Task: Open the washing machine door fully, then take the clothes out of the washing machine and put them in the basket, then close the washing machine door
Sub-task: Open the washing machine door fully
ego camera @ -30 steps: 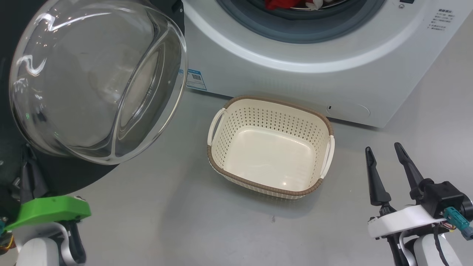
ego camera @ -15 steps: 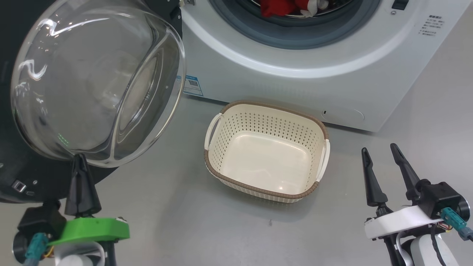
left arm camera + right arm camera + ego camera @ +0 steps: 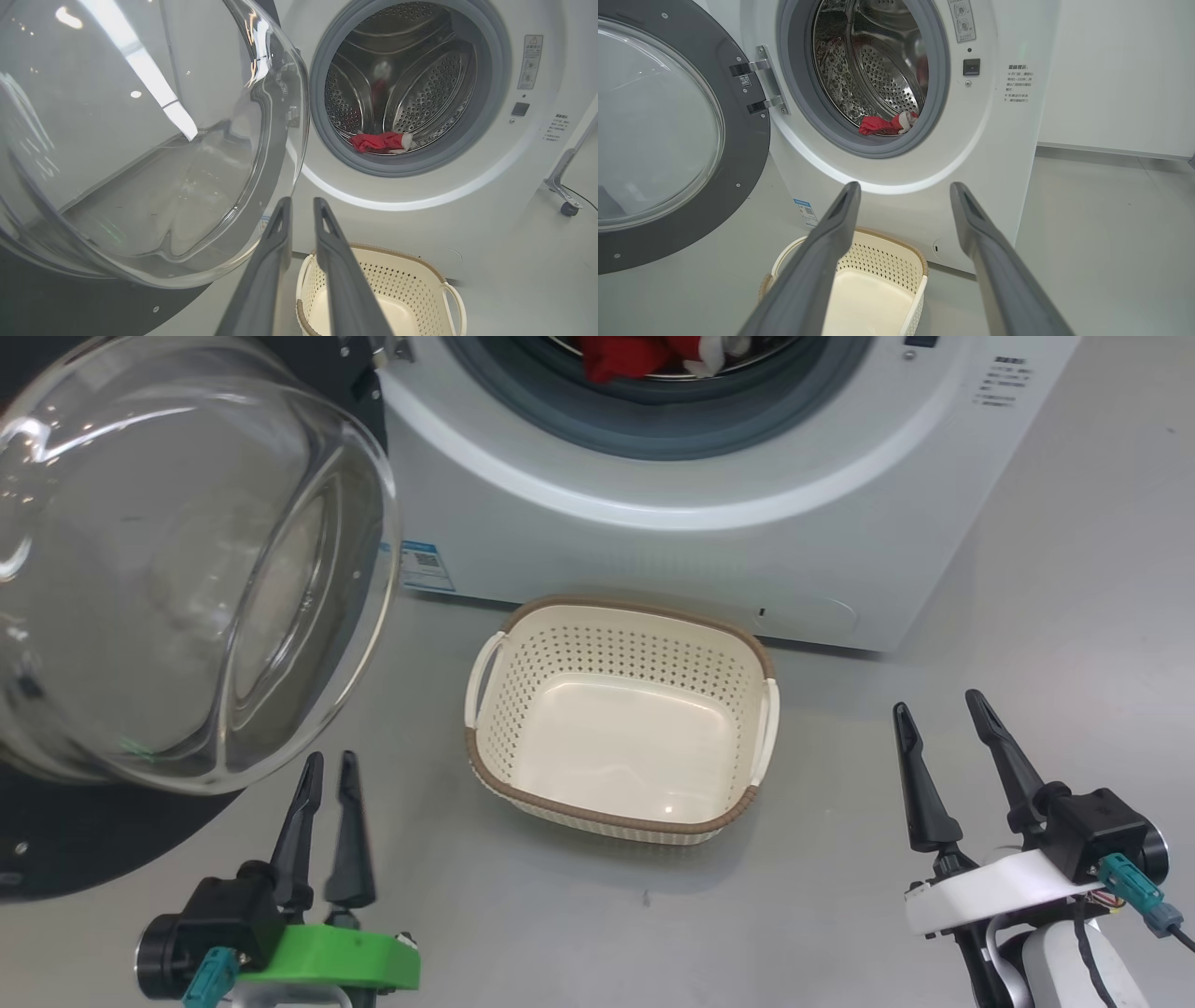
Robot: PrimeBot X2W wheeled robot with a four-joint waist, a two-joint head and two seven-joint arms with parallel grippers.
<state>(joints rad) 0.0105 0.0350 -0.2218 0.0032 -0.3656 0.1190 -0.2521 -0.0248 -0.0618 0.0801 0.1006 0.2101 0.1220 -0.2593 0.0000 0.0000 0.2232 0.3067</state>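
Grey floor; the washing machine stands open. The clothes lie at the drum's front lip, straight ahead of the wide, empty right claw; the left claw, narrowly parted and empty, points left of them.

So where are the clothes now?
Top centre of the head view: the clothes lie inside the washing machine, at its drum mouth, behind the basket.

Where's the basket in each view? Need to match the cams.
Head: basket at centre, on the floor in front of the washer.
Left wrist: bottom edge, right of centre, cut off below.
Right wrist: bottom centre, cut off below.
Shared landmark: the red clothes inside the washer, above the basket in all three.
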